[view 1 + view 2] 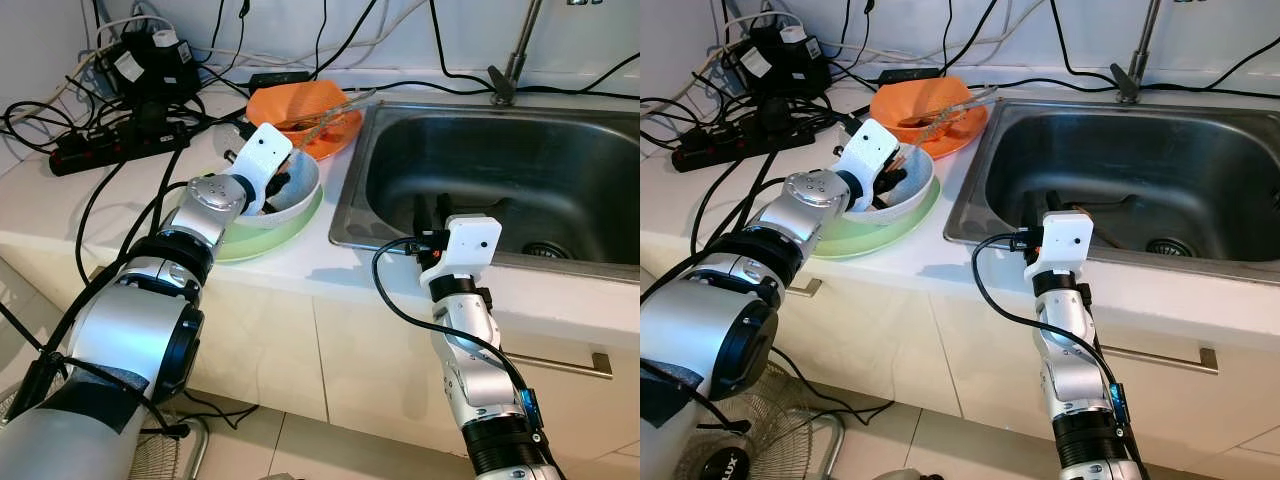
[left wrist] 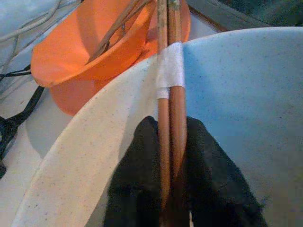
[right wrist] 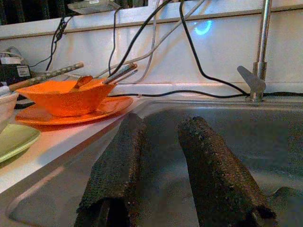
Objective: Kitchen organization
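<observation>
A white bowl (image 1: 303, 196) sits on a light green plate (image 1: 262, 243) on the counter left of the sink. My left gripper (image 1: 274, 192) reaches into the bowl and is shut on a pair of brown chopsticks (image 2: 171, 99) bound with white tape. The chopsticks lie across the bowl's rim and point toward the orange bowl (image 1: 300, 103). That orange bowl rests on an orange plate (image 1: 340, 138) and holds several utensils. My right gripper (image 1: 432, 212) hovers over the near left corner of the steel sink (image 1: 500, 170), open, its fingers (image 3: 120, 156) holding nothing.
A faucet (image 1: 512, 62) rises behind the sink. Power strips (image 1: 105, 148) and tangled black cables crowd the back left of the counter. White cabinet fronts with a handle (image 1: 572, 364) lie below. A fan (image 1: 725, 445) stands on the floor at the left.
</observation>
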Controlling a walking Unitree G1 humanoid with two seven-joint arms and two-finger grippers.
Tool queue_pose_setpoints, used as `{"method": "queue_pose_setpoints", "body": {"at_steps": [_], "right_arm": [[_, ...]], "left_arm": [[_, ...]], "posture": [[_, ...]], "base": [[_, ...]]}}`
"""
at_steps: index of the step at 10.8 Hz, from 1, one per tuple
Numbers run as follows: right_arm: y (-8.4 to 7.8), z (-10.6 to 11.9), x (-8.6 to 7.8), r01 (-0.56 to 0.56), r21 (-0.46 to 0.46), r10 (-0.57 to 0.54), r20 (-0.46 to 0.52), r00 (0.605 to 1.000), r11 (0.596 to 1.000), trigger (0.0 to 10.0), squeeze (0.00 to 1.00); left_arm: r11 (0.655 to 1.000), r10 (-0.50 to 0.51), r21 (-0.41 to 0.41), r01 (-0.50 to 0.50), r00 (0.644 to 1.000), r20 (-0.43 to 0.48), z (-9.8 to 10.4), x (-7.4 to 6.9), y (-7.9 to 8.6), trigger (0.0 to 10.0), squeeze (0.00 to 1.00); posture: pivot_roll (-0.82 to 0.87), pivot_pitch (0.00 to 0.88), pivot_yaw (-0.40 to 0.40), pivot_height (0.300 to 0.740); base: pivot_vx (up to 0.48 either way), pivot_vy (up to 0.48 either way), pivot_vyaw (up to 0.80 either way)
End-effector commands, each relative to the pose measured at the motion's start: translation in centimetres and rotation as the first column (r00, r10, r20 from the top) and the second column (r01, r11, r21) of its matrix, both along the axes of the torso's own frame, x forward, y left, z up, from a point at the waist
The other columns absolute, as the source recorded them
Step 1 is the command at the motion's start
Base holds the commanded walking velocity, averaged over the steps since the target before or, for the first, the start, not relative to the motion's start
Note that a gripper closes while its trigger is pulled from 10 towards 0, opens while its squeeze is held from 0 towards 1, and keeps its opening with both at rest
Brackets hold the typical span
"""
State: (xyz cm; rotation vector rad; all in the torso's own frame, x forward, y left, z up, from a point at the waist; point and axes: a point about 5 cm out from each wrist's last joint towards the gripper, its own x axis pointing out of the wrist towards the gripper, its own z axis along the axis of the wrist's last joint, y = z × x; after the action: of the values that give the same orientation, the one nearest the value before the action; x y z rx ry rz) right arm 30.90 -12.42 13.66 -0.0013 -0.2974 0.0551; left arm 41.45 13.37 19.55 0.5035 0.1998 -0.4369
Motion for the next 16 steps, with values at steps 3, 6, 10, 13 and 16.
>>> {"method": "queue_pose_setpoints", "body": {"at_steps": [3, 6, 10, 13, 16], "right_arm": [[0.4, -0.5, 0.1, -0.017, -0.012, 0.016, -0.033, 0.999, 1.0, 10.0, 0.0], [0.4, -0.4, 0.3, -0.02, -0.013, 0.02, -0.032, 0.999, 1.0, 10.0, 0.0], [0.4, -0.2, 0.5, -0.022, -0.015, 0.021, -0.026, 0.999, 1.0, 10.0, 0.0], [0.5, -0.2, 0.7, -0.025, -0.015, 0.025, -0.026, 0.999, 1.0, 10.0, 0.0], [-0.6, 0.4, 1.2, 0.006, -0.035, -0.006, -0.002, 1.0, 0.999, 10.0, 0.0]], "left_arm": [[1.0, 0.024, -0.013, -0.023, 0.994, 0.102, 2.0, 0.4, 0.9, 0.0, 0.0], [0.996, 0.006, -0.084, 0.013, 0.976, 0.219, 4.4, 0.6, 0.7, 0.0, 0.0], [0.937, -0.139, -0.217, 0.274, 0.862, 0.488, 9.0, -0.7, -2.0, 10.0, 0.0], [0.871, -0.192, -0.249, 0.423, 0.76, 0.62, 10.3, -3.0, -4.5, 10.0, 0.0], [0.783, -0.124, -0.402, 0.475, 0.751, 0.648, 9.5, -4.8, -6.3, 10.0, 0.0]], "posture": [[0.02, 0.0, 0.115, 0.74], [0.03, 0.0, 0.109, 0.74], [0.02, 0.0, 0.106, 0.74], [0.03, 0.0, 0.104, 0.74], [0.02, 0.0, 0.107, 0.74]], "base": [[0.0, 0.0, 0.0], [0.0, 0.0, 0.0], [0.0, 0.0, 0.0], [0.0, 0.0, 0.0], [0.0, 0.0, 0.0]]}}
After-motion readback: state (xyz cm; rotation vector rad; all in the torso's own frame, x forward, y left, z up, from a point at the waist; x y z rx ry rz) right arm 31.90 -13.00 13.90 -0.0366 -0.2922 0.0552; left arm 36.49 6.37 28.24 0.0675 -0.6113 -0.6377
